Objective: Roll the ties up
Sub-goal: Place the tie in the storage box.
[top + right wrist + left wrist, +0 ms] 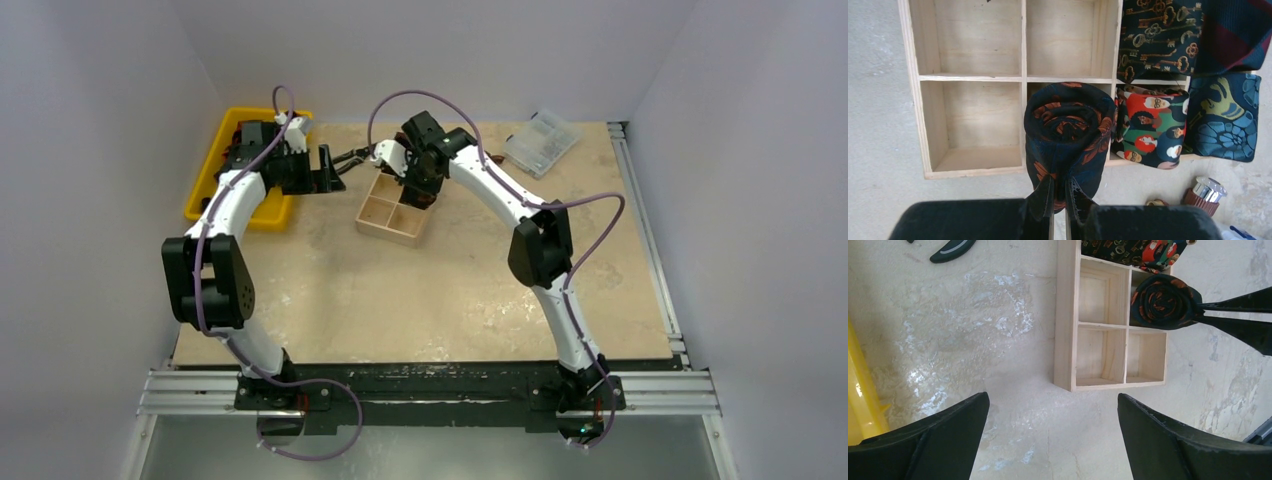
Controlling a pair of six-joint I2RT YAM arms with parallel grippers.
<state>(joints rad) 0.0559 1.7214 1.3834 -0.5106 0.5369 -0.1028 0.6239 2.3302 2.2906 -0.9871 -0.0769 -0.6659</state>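
A rolled tie (1068, 127), dark with orange prints, hangs pinched in my right gripper (1060, 189), which is shut on its lower edge. The roll hovers just above a compartment of the wooden box (973, 80); in the left wrist view the same rolled tie (1162, 301) sits over the wooden box (1068, 330). More ties fill the box's end: a key-print tie (1158, 40) and a faces-print tie (1150, 127), with a blue-green tie (1225, 117) beside them. My left gripper (1052, 397) stands open above bare table, short of the box. From above I see the left gripper (330, 170) and right gripper (420, 190).
A yellow tray (215, 165) lies at the back left under the left arm. A clear plastic case (543, 140) sits at the back right. Small brown and metal items (1205, 192) lie on the table near the ties. Purple cables loop over both arms.
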